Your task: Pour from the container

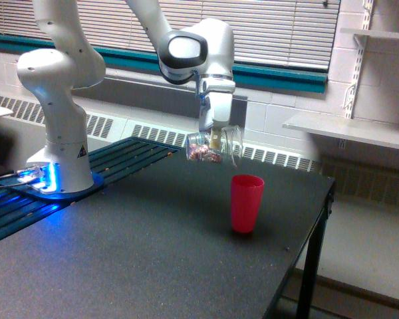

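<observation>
Gripper (215,138) clamps the container (214,146) tipped sideways, contents inside, up-left of pink cup (246,203); pour apparently not begun.

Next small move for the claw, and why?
Probably shift toward the exterior view's right before tipping further. The clear container in the claw lies nearly on its side, mouth toward the view's left, away from the pink cup, so its contents would likely miss it.

White Panda arm arched over from its base, wrist pointing down, fingers (215,139) closed — gripping the container (214,147)
</observation>
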You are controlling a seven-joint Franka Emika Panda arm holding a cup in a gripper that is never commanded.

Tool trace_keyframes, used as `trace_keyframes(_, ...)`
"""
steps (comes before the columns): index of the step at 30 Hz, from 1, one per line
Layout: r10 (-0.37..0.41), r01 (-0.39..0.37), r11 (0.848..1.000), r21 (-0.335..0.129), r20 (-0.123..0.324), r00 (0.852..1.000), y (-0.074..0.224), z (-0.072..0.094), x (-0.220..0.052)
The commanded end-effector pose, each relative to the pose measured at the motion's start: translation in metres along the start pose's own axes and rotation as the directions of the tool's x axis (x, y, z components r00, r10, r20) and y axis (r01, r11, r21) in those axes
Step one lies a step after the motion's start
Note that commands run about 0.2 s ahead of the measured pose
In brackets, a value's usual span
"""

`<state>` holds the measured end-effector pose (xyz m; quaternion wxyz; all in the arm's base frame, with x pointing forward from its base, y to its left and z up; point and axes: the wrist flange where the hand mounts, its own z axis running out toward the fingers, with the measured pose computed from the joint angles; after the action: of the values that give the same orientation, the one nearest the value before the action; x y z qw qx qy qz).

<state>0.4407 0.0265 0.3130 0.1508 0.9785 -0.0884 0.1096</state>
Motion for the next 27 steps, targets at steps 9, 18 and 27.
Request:
trace_keyframes(9, -0.018, 0.019, 0.998, -0.057, 0.022, 1.0, -0.018, 0.0033, 0.0004)
trace_keyframes(18, -0.015, 0.018, 0.996, -0.083, 0.033, 0.999, -0.0193, 0.0065, 0.0004)
trace_keyframes(27, -0.004, 0.007, 0.995, -0.098, 0.031, 1.0, -0.0196, 0.0063, 0.0038)
